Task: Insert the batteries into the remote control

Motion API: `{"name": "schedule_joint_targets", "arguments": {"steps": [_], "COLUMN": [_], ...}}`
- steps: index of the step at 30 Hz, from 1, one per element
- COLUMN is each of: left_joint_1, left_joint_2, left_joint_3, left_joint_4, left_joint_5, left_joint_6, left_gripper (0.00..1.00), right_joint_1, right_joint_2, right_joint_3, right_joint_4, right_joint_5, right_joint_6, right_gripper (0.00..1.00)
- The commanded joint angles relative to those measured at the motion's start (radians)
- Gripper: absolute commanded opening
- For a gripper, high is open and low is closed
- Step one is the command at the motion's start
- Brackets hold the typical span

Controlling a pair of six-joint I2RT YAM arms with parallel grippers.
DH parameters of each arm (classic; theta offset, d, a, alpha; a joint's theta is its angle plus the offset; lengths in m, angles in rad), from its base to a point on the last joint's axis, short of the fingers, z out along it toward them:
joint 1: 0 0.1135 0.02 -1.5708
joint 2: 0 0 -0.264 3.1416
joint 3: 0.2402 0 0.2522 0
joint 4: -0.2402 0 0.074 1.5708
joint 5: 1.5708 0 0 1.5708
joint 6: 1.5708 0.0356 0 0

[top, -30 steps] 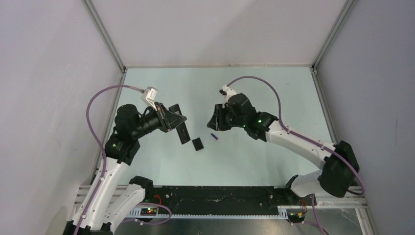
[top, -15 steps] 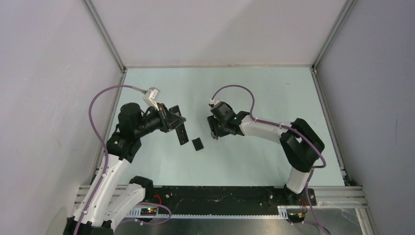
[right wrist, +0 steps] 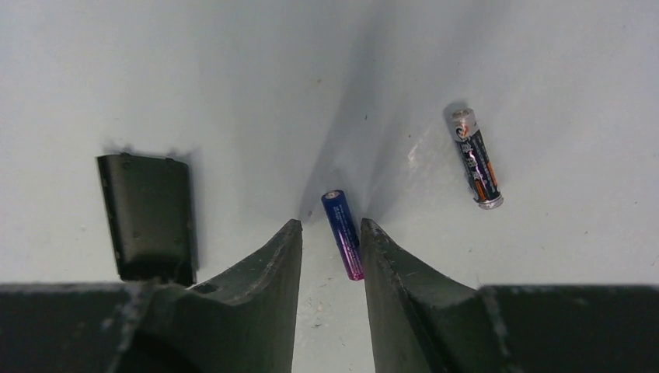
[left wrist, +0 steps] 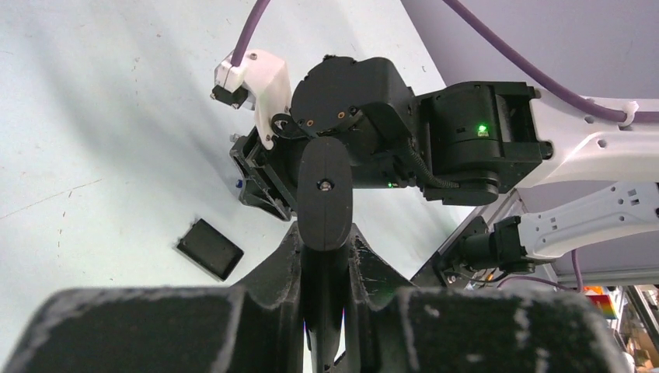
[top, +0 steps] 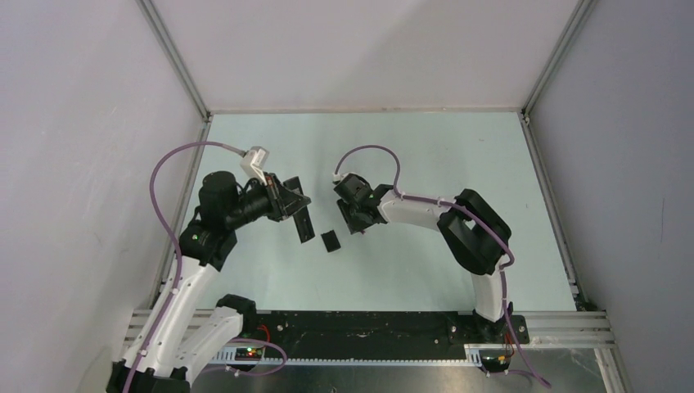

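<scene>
Two claws are in view. The left claw (left wrist: pixel 325 242) is closed on the remote control (left wrist: pixel 326 194) and holds it above the worktop (right wrist: pixel 233 78). The black bar lies across the fingers, sticking out to the front and back of them.

The right claw (right wrist: pixel 330 225) is down at the worktop with its jaws apart. The blue-purple battery (right wrist: pixel 343 233) lies flat between the two fingers, a little slanted. It is close to one finger, with a gap on the other side, so it is not gripped.

The dark battery (right wrist: pixel 475 167) with a pale metal end lies near it on the worktop, apart from the fingers. On the other side, to the left, the small black cover plate (right wrist: pixel 148 217) lies flat. It sits between the two claws, just near of the remote control's front end.
</scene>
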Motion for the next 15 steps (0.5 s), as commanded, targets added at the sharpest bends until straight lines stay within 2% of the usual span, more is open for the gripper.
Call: {"name": "schedule_joint_targets", "arguments": {"steps": [1, 5, 12, 15], "left_joint_1": [0.01, 0.011, 0.013, 0.013], "left_joint_2": [0.006, 0.011, 0.008, 0.007], "left_joint_3": [0.015, 0.019, 0.021, 0.021], "left_joint_4": [0.007, 0.006, 0.001, 0.001], "left_joint_5": [0.009, 0.015, 0.019, 0.02], "left_joint_6": [0.031, 0.034, 0.037, 0.036], "left_gripper": [0.0, 0.0, 0.0, 0.0], "right_joint_1": [-0.002, -0.004, -0.009, -0.009], "right_joint_2": [0.015, 0.028, 0.044, 0.028], "right_joint_3": [0.038, 0.038, 0.052, 0.054], "right_joint_4": [-0.039, -0.05, -0.073, -0.072], "right_joint_5": [0.032, 0.017, 0.011, 0.014], "right_joint_6": [-0.006, -0.008, 0.005, 0.011], "right_gripper": [0.39, 0.39, 0.15, 0.1]}}
